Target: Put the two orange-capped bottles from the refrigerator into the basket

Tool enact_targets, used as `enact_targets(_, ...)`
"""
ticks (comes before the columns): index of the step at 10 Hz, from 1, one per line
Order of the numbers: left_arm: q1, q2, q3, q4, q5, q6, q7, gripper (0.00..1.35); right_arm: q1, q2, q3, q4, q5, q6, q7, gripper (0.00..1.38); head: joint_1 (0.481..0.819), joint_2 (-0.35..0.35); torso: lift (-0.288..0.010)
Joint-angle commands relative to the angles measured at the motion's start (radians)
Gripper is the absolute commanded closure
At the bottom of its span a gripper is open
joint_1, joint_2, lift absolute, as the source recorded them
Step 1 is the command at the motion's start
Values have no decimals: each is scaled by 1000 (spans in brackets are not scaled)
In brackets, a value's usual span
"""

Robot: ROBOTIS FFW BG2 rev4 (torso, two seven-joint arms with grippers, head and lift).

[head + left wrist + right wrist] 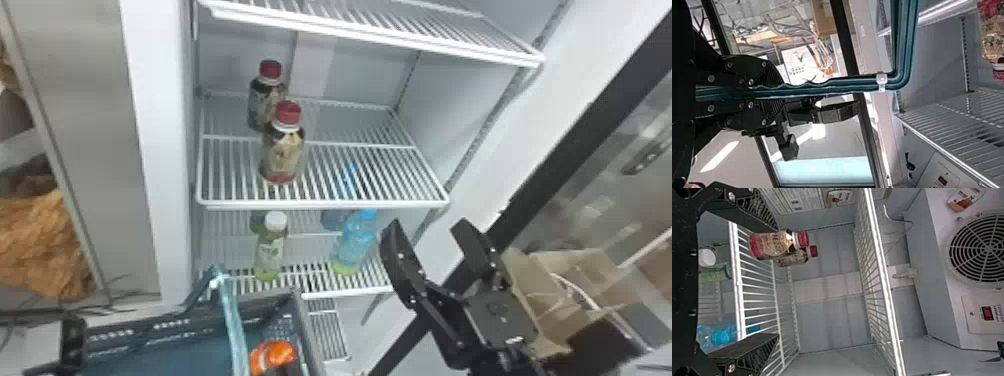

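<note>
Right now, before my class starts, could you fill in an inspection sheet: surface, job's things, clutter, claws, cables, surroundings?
Surface: white wire refrigerator shelf, more above and below.
Job's things: orange-capped bottle inside the basket; whether a second lies there, I cannot tell.
Clutter: two red-capped bottles on the middle shelf; white-capped bottle and blue bottle one shelf lower.
Claws: left claw shut on the basket handle; right claw open, empty.
Cables: pale cord by the carton.
Surroundings: open carton at right.
</note>
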Motion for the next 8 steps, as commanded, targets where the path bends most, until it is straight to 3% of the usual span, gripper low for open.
enact_targets(1, -2, 0, -1, 0, 0, -3, 0, 1197, -1, 0, 0, 0, 0, 0, 0, 113, 695, -350, -40)
enact_targets(8, 0, 0, -1, 2, 4, -3, 0, 1197, -1, 2, 0, -3, 8, -17, -3, 113, 695, -350, -40)
